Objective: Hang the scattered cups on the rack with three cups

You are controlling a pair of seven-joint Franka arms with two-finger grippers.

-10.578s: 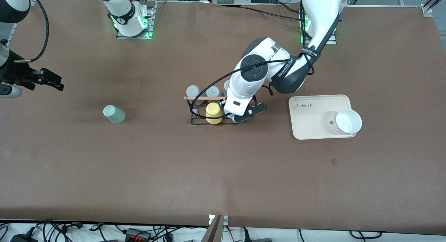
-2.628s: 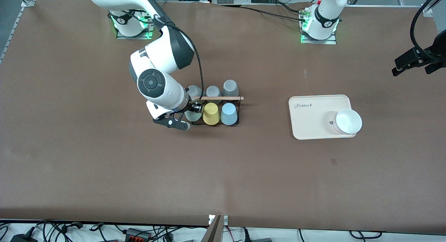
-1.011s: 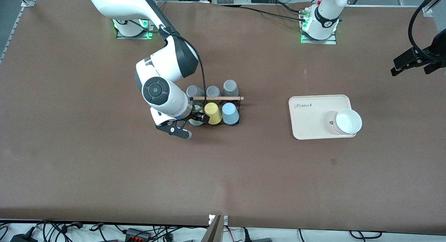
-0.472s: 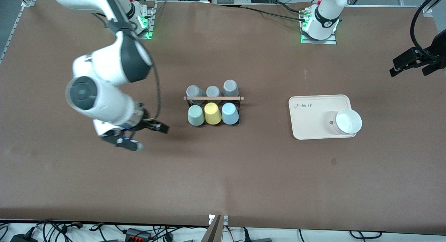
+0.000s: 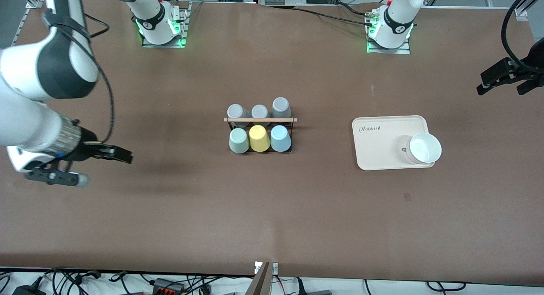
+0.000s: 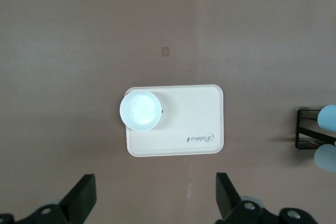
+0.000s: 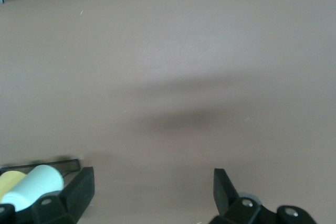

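Your right arm reaches from its base out over the right arm's end of the desk (image 5: pixel 297 210), its forearm angled down. The right tool (image 5: pixel 91 165) hangs above bare desk surface, fingers (image 7: pixel 79 190) spread wide and holding nothing. Your left arm waits raised at the left arm's end of the desk. The left tool (image 5: pixel 503 80) sits at the edge of the front view with its fingers (image 6: pixel 84 198) wide apart and empty.

The rack (image 5: pixel 260 135) stands at mid-desk, well apart from both tools, with its wooden rod (image 5: pixel 260 120) across the top. The mint green cup (image 5: pixel 238 140) sits upside down on the rack's row nearer the front camera, at the end toward the right arm. The light blue cup (image 5: pixel 280 138) sits upside down in the same row, at the end toward the left arm. The yellow cup (image 5: pixel 259 138) stands between them. Three grey cups (image 5: pixel 259 111) fill the row farther from the camera.

A beige tray (image 5: pixel 378 137) lies toward the left arm's end, carrying a white bowl (image 5: pixel 423 148). The left tool hangs high above this tray.
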